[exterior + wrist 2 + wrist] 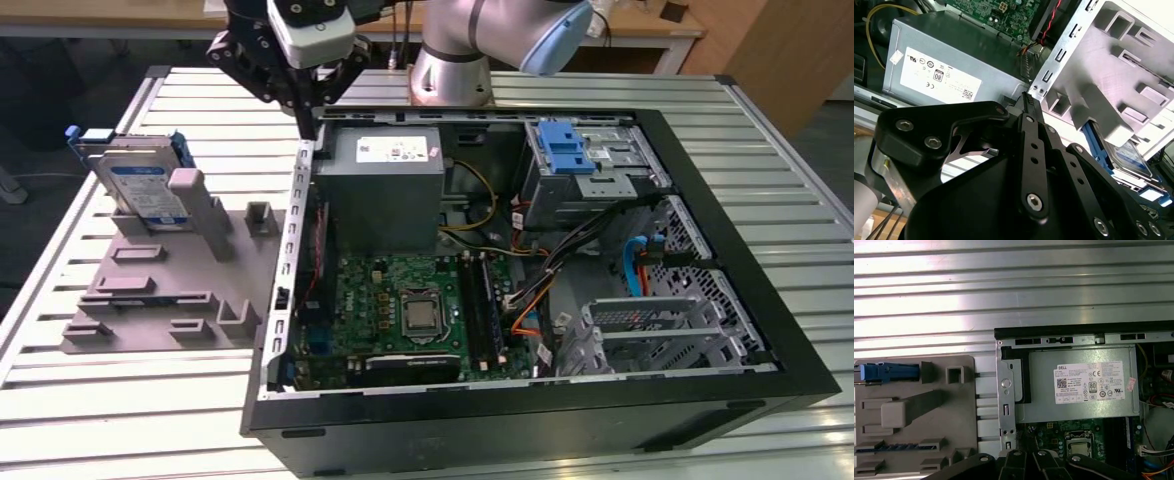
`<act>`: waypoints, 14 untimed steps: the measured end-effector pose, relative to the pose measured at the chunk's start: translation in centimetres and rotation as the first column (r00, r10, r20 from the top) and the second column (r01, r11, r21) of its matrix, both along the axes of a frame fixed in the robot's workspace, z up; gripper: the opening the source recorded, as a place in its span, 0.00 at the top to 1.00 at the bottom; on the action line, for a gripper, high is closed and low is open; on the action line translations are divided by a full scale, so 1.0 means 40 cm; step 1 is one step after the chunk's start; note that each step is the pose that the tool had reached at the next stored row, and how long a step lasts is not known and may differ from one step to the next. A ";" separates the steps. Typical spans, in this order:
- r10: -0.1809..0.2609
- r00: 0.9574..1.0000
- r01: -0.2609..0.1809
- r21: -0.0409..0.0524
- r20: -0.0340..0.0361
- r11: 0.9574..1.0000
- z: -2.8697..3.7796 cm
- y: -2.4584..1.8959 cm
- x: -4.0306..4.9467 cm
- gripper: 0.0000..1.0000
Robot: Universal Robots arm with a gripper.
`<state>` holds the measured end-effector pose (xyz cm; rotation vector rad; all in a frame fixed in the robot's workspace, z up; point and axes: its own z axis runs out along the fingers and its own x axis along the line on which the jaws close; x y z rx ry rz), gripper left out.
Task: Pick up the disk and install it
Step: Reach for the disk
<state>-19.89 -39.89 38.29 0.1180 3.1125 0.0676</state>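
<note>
Hand point(308, 122): clenched, fingertips together on nothing. It hangs over the far corner of the open computer case point(534, 425), at the wall on the exterior view's left, just beside the power supply point(387, 180). The second wrist view shows the tips point(1029, 97) over that case edge.

Disk point(140, 185): stands on edge in the grey holder point(160, 290) on the slatted surface point(107, 410). It is outside the case, on the exterior view's left, and well apart from the hand. The blue carrier frame shows along its top in the first wrist view point(891, 372).

Handling (judgement):
- The metal body is rigid and dense for its size.
- The flat faces are smooth and likely slippery.
- It is sensitive to knocks, so it should not be dropped or jammed.
- The plastic frame may flex.
- The best hold is probably across the two flat faces, on the upper part standing clear of the holder.
- A firm, centred pinch should keep it from swinging.
</note>
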 end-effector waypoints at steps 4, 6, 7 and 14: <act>0.000 1.000 0.000 0.000 0.000 1.000 0.000 0.000 -0.002 0.89; 0.000 1.000 0.000 0.000 0.000 1.000 0.000 0.000 -0.003 0.89; 0.000 1.000 0.000 0.000 0.000 1.000 0.000 0.000 -0.004 0.89; 0.000 1.000 0.000 0.000 0.000 1.000 -0.001 0.000 -0.008 0.89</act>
